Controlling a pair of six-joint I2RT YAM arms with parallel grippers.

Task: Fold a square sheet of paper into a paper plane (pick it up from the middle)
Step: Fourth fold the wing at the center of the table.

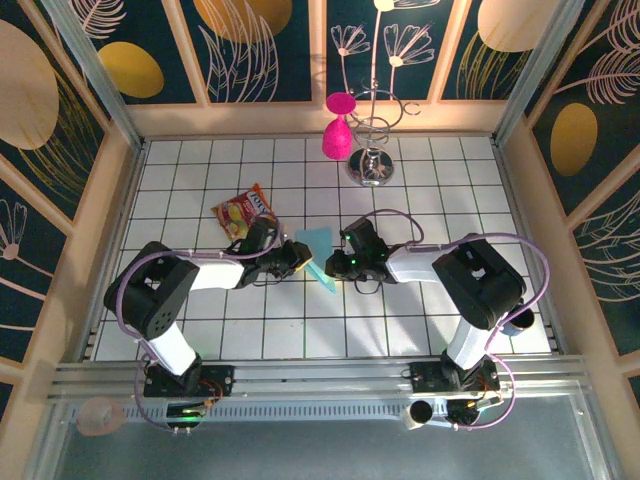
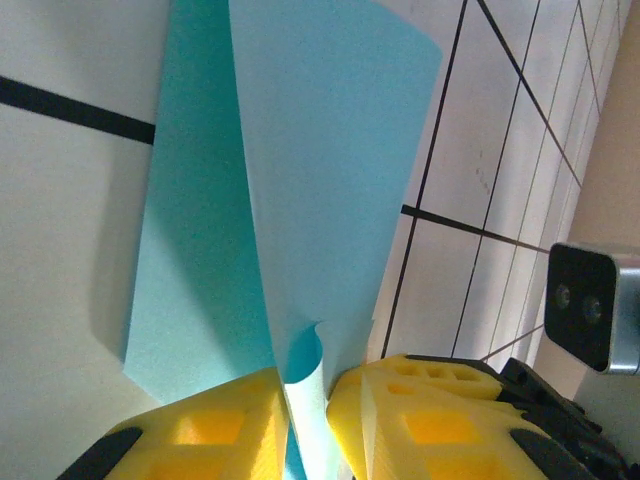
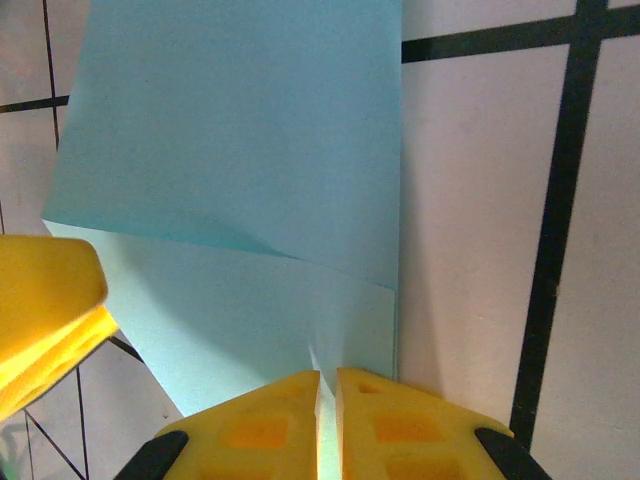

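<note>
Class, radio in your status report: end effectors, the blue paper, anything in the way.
Left end effector part open around blue paper; right end effector shut on it. Paper partly folded. Snack packet lies apart, not in the way.

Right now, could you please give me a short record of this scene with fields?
paper: light-blue paper sheet, partly folded
left gripper: part open around the sheet
right gripper: shut on the sheet from the other side
snack packet: flat on the tiles, left of the paper, apart from it
background: pink object next to wire stand
</note>
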